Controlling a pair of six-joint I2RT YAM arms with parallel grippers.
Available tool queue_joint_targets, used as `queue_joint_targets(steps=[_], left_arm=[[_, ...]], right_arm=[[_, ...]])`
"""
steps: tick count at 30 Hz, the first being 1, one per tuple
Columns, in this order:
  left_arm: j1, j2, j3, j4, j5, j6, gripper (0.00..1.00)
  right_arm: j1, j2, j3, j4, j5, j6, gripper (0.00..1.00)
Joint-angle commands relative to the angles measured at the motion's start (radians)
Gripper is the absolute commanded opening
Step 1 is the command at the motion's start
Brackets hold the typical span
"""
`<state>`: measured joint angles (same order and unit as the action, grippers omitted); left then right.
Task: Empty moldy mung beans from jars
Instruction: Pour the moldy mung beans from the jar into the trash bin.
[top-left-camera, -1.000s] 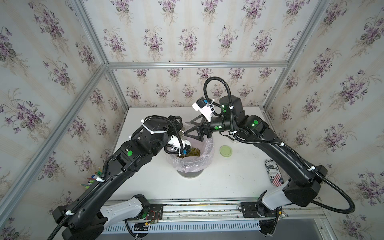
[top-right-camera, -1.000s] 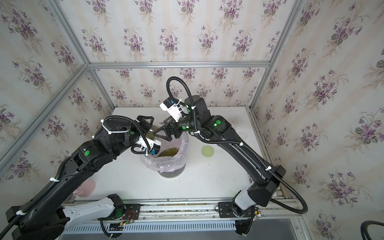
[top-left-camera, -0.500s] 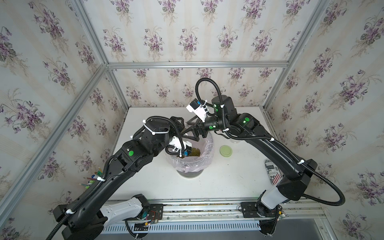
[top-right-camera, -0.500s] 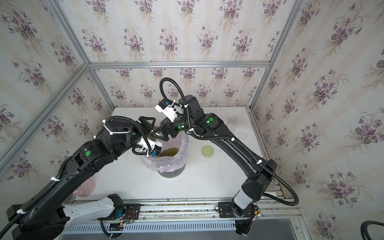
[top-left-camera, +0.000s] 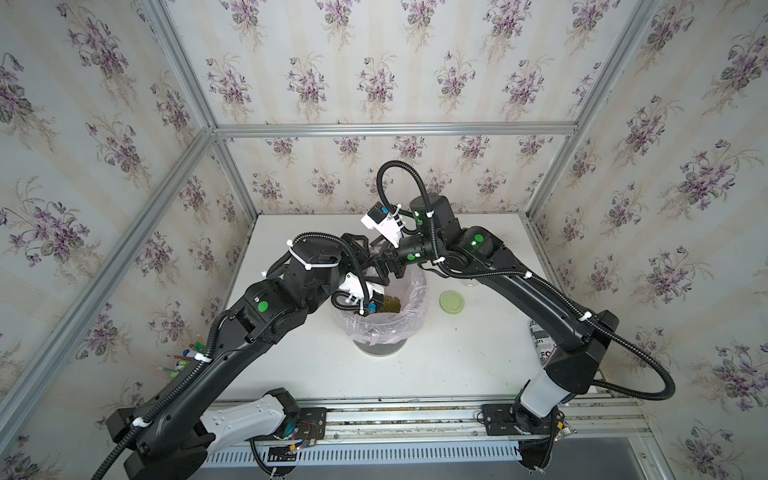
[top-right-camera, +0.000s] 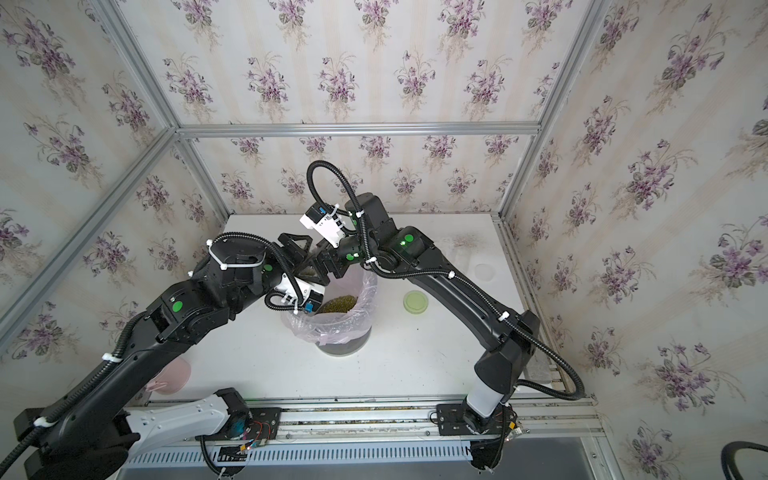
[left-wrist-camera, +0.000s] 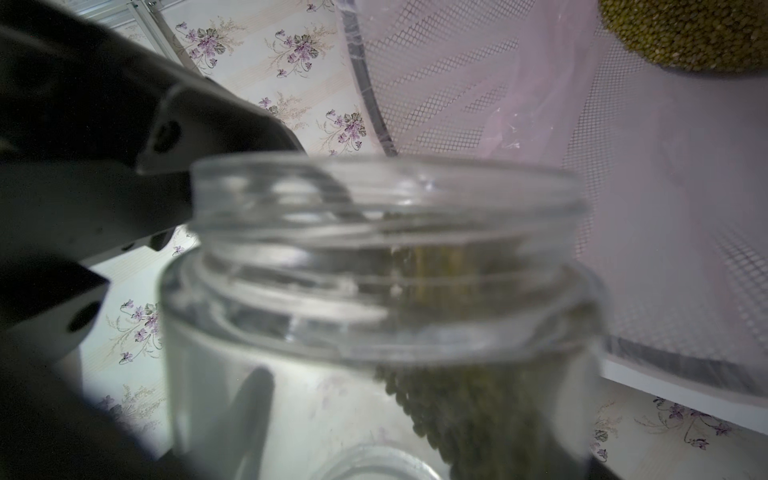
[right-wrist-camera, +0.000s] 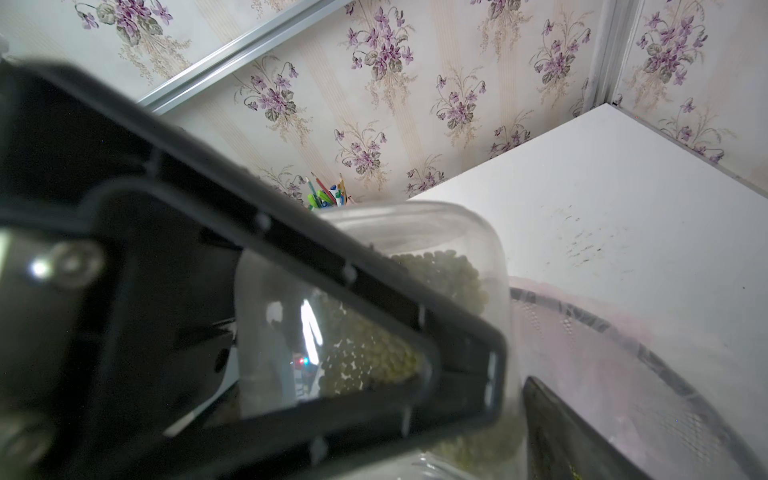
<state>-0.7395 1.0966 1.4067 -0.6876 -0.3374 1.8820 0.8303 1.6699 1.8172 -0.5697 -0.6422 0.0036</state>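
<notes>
Evidently the left fingers (right-wrist-camera: 374, 286) are clamped on the open jar (left-wrist-camera: 374, 332), mung beans (right-wrist-camera: 449, 270) heaped against one wall; whether the right fingers (left-wrist-camera: 216, 124) beside its neck grip anything I cannot tell. Beyond lies the rim of the bin (left-wrist-camera: 436, 75): a nudge or early tilt could scatter beans onto the table (right-wrist-camera: 623, 187).

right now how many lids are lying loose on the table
1. A pale green lid lies flat on the table, right of the bin and apart from it. Others may be hidden from these views.
</notes>
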Motion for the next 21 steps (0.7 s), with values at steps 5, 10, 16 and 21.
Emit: queue_joint_targets(steps=[5, 10, 16, 21], left_arm=[[0.0, -0.002, 0.009, 0.07, 0.0, 0.054, 0.0], [0.001, -0.003, 0.012, 0.07, -0.006, 0.054, 0.0], [0.0, -0.004, 0.017, 0.07, -0.02, 0.054, 0.0], [0.0, -0.006, 0.016, 0.075, -0.026, 0.044, 0.0]], right_arm=[[0.004, 0.012, -0.031, 0.091, -0.058, 0.012, 0.93], [0.013, 0.024, -0.03, 0.079, -0.062, 0.006, 0.9], [0.014, 0.013, -0.036, 0.056, -0.075, -0.009, 0.76], [0.013, -0.023, -0.064, 0.071, -0.087, -0.014, 0.62]])
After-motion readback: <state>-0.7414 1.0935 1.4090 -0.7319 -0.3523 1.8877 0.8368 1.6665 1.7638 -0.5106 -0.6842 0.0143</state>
